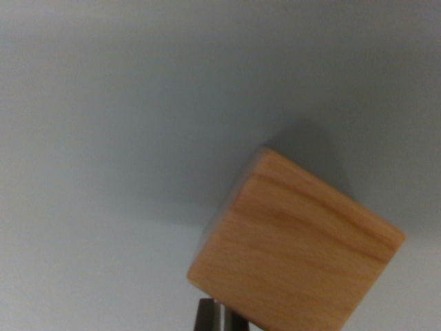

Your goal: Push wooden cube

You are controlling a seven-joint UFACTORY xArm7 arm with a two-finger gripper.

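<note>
One light-brown wooden cube (296, 248) with visible grain sat in the wrist view, lower right of frame, rotated so one corner pointed toward the near edge. Two faces showed: a broad one facing the camera and a narrow strip along its far-left side. Count: one cube, no other loose object in view.

It rested on a plain pale grey-blue surface (124, 138) that filled the rest of the frame. A soft shadow fell on that surface just beyond the cube's far side, toward the upper right.

Two dark metallic tool tips (210, 316) poked in side by side at the bottom edge, near the centre. They were the only part of the gripper showing. Their top ends met the cube's near-left lower edge; looked like contact, but the picture was blurred there and a thin gap couldn't be ruled out. Only two short stubs were visible, cropped by the frame, with the gripper nearly closed. Nothing showed it gripping the cube.

The cube's near corner was cut off by the bottom edge of the frame.
</note>
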